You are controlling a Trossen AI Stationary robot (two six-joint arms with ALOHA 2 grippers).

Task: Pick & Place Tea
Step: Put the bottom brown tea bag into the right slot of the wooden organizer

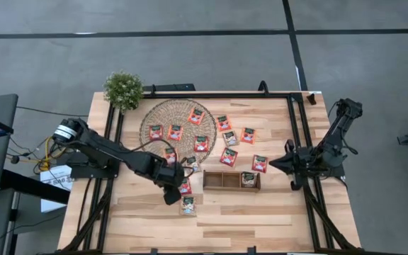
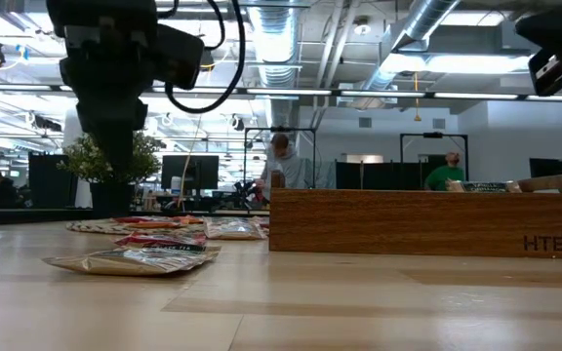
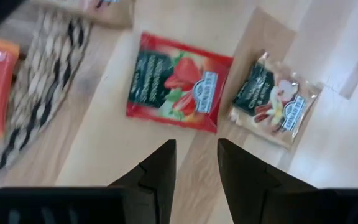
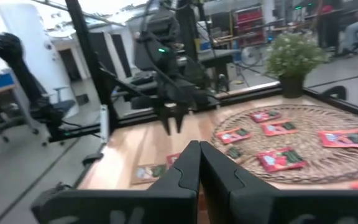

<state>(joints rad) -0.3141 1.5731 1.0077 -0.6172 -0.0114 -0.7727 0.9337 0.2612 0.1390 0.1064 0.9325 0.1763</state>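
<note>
Several small tea sachets lie flat on the round woven mat point(image 1: 179, 120) and on the table to its right; most are red. My left gripper point(image 1: 171, 196) point(image 3: 196, 144) hovers open near the table's near side, pointing down. Just ahead of its fingertips lie a red sachet point(image 3: 179, 84) point(image 1: 184, 188) and a pale grey-white sachet point(image 3: 275, 99) point(image 1: 188, 205), both flat on the wood; it touches neither. One sachet point(image 1: 248, 179) lies in the right compartment of the brown wooden tray point(image 1: 222, 181). My right gripper point(image 1: 275, 164) point(image 4: 199, 152) waits shut at the table's right side.
A potted plant point(image 1: 123, 89) stands at the far left corner. The wooden tray point(image 2: 427, 224) sits just right of my left gripper. Black frame rails point(image 1: 299, 134) run along the left, right and far edges. People sit in the room beyond point(image 2: 281, 161). Bare wood lies toward the near edge.
</note>
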